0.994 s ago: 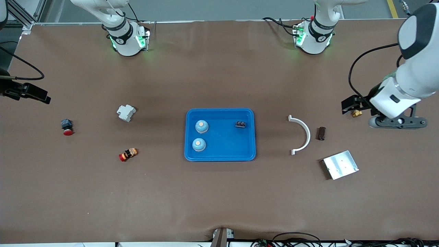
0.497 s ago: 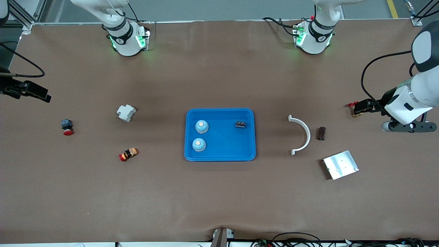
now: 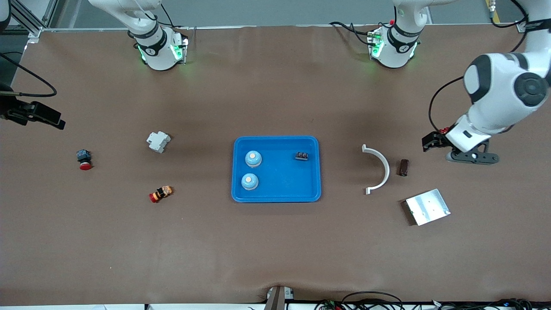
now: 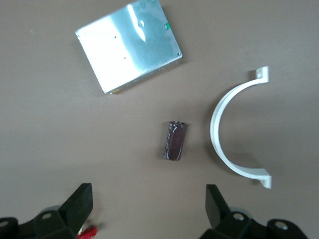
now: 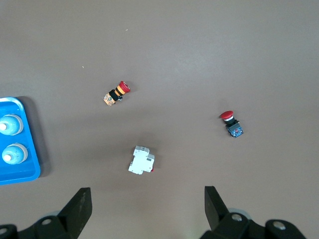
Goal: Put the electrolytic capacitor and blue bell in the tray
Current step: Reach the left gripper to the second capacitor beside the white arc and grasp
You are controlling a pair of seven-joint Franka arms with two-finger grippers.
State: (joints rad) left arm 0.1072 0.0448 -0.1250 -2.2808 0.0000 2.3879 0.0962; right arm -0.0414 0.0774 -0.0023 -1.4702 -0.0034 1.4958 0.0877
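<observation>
The electrolytic capacitor (image 3: 403, 167) (image 4: 175, 140), a dark brown cylinder, lies on its side on the table between a white curved bracket (image 3: 379, 170) and the left arm's end. My left gripper (image 3: 471, 156) (image 4: 148, 199) hangs open over bare table just beside the capacitor, nothing between its fingers (image 4: 82, 199). Two blue bells (image 3: 253, 159) (image 3: 249, 181) stand in the blue tray (image 3: 275, 196), with a small dark part (image 3: 302, 156). My right gripper (image 5: 147, 199) waits open above the right arm's end of the table.
A shiny metal plate (image 3: 427, 206) lies nearer the front camera than the capacitor. Toward the right arm's end sit a white breaker (image 3: 158, 141), a red-and-yellow button (image 3: 160, 193) and a red button on a blue base (image 3: 84, 159). A small red part (image 4: 87, 231) shows beside one left finger.
The left arm has swung round and its hand has moved in from the table's end toward the capacitor. The right arm and all the parts have stayed put.
</observation>
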